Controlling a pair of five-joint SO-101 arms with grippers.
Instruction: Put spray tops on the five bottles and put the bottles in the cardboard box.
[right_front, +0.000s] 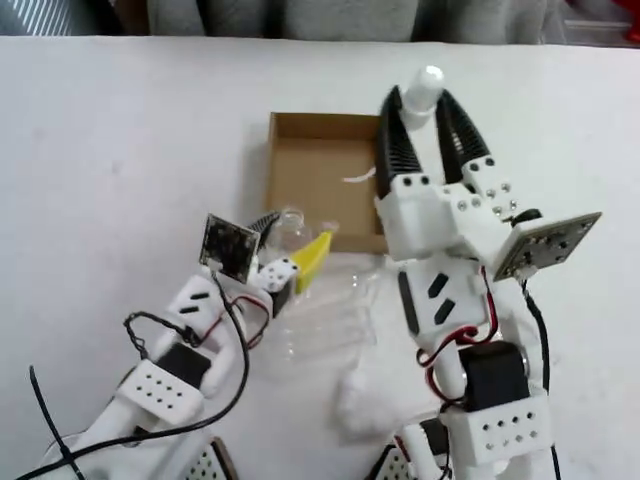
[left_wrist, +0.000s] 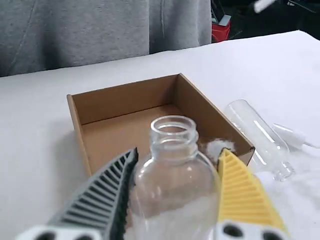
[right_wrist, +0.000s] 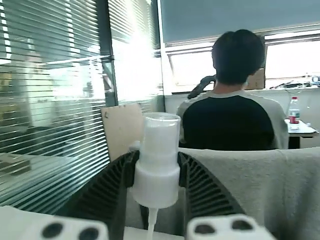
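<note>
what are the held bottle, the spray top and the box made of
Bottle: clear and glossy, likely plastic, though glass is possible; the box shows through its neck. Spray top: smooth opaque white plastic, with what looks like a clear cap over it. Box: matte brown cardboard with raw cut edges.

An office. Beyond the right claw, slatted blinds hang over glass partitions, bright windows run along the far wall, and a desk farther back holds a drinks bottle.
</note>
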